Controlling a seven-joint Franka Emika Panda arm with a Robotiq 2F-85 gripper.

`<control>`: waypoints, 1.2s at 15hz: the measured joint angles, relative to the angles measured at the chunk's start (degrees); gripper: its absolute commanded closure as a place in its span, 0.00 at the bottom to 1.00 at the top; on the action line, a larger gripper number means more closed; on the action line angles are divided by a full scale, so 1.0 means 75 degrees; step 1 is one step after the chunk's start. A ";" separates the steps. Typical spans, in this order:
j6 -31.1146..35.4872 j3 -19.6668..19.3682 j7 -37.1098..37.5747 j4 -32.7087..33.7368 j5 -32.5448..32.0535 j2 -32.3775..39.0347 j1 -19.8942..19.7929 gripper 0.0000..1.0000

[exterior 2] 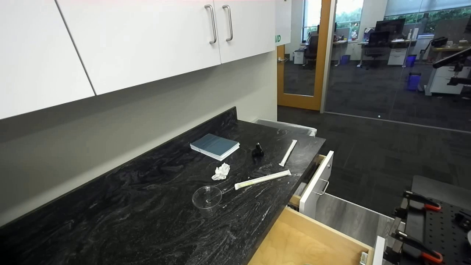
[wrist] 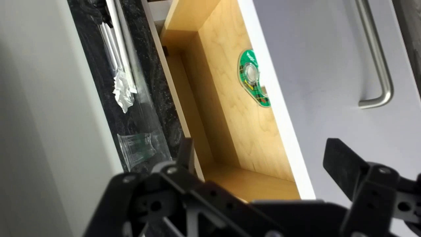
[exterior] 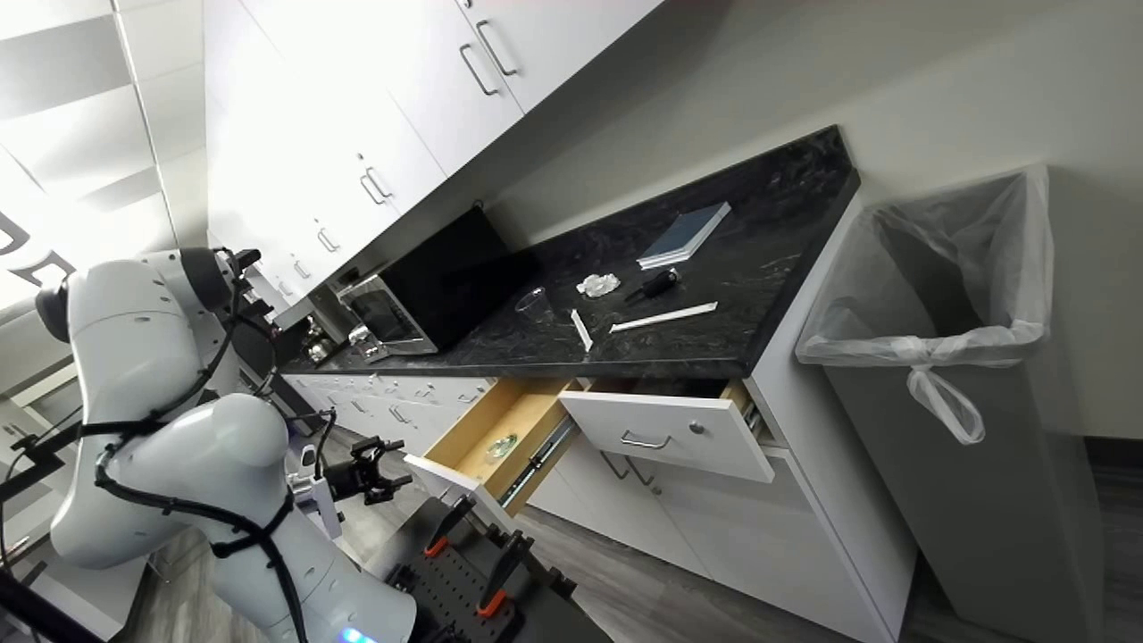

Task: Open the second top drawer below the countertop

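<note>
Tape dispenser point(wrist: 250, 78) inside open drawer point(wrist: 260, 144)

In an exterior view, the bottom edge crops the second top drawer point(exterior 2: 294, 243) and countertop point(exterior 2: 154, 217) | in the wrist view, your gripper point(wrist: 260, 154) covers the drawer's lower end; its white front point(wrist: 280, 112) hides part of the tape dispenser point(wrist: 251, 74) | countertop's black object point(exterior: 661, 282): seemingly too small for you to name

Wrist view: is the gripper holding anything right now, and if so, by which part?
Nothing is held: the gripper stands open, its fingers apart, and the drawer handle lies outside them.
</note>
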 measured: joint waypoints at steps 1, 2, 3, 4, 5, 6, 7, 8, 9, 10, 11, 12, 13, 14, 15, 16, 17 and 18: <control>0.0000 -0.0014 0.0000 0.0000 0.0002 -0.0019 0.0006 0.00; 0.0000 -0.0015 0.0003 0.0015 0.0002 0.0017 0.0037 0.00; 0.0000 -0.0018 0.0007 0.0080 0.0002 0.0110 0.0094 0.00; 0.0000 -0.0018 0.0012 0.0121 0.0002 0.0188 0.0130 0.00; 0.0049 -0.0022 0.0065 0.0142 -0.0004 0.0219 0.0134 0.00; 0.0089 -0.0052 0.0257 0.0202 0.0032 0.0231 0.0126 0.00; 0.0105 -0.0107 0.0511 0.0289 0.0119 0.0226 0.0100 0.00; 0.0145 -0.0177 0.0707 0.0357 0.0201 0.0191 0.0035 0.00; 0.0216 -0.0256 0.0845 0.0402 0.0299 0.0115 -0.0086 0.00; 0.0319 -0.0319 0.0956 0.0428 0.0406 0.0011 -0.0247 0.00; 0.0513 -0.0360 0.1010 0.0417 0.0530 -0.0153 -0.0455 0.00; 0.0732 -0.0396 0.1048 0.0391 0.0673 -0.0362 -0.0689 0.00; 0.1001 -0.0418 0.1051 0.0354 0.0815 -0.0587 -0.0945 0.00; 0.1372 -0.0423 0.1050 0.0273 0.0926 -0.0847 -0.1226 0.00; 0.1838 -0.0424 0.1046 0.0142 0.1033 -0.1158 -0.1533 0.00; 0.2327 -0.0424 0.1041 -0.0005 0.1134 -0.1473 -0.1835 0.00; 0.2847 -0.0425 0.1038 -0.0180 0.1255 -0.1813 -0.2133 0.00; 0.3371 -0.0426 0.1037 -0.0367 0.1382 -0.2151 -0.2415 0.00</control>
